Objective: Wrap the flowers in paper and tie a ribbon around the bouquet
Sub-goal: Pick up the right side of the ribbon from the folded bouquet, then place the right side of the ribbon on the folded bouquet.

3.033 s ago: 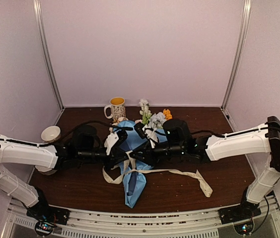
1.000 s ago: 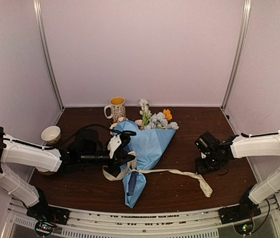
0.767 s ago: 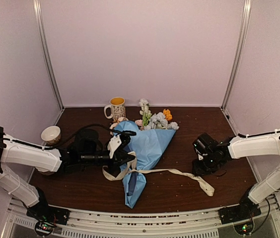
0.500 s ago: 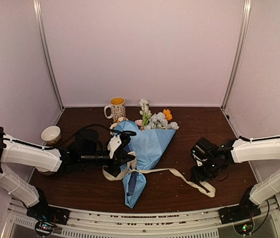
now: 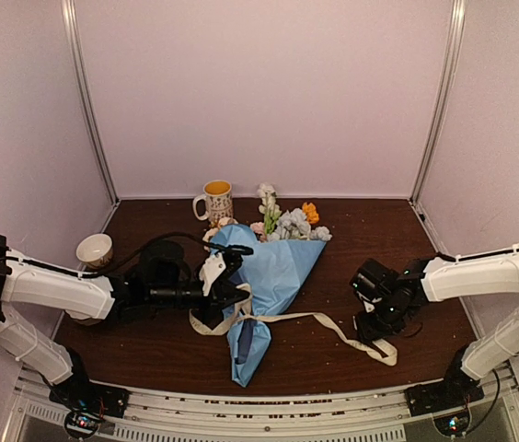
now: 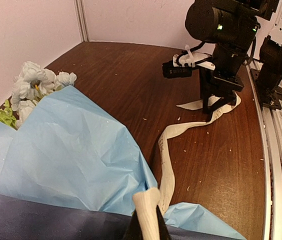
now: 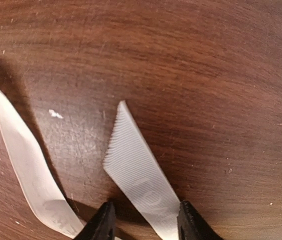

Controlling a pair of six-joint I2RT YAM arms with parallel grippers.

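Right end effector (image 7: 146,220) stands half-spread over the ribbon's (image 5: 315,319) free tail, a finger on each side. The tail lies flat on the bench (image 5: 425,230), and nothing is pinched yet. Left end effector (image 6: 146,230) is clamped tight on another part of the ribbon, against the bouquet (image 5: 273,267). That lies mid-bench with its blooms toward the back wall.

To pick well, I judge the right one should press down to the wood and close squarely a little in from the tip. It should then lift slowly, so the left's anchor holds and the bouquet does not shift.

Count: one bench, one bouquet, one ribbon, two end effectors, one mug (image 5: 216,199), one bowl (image 5: 94,249).
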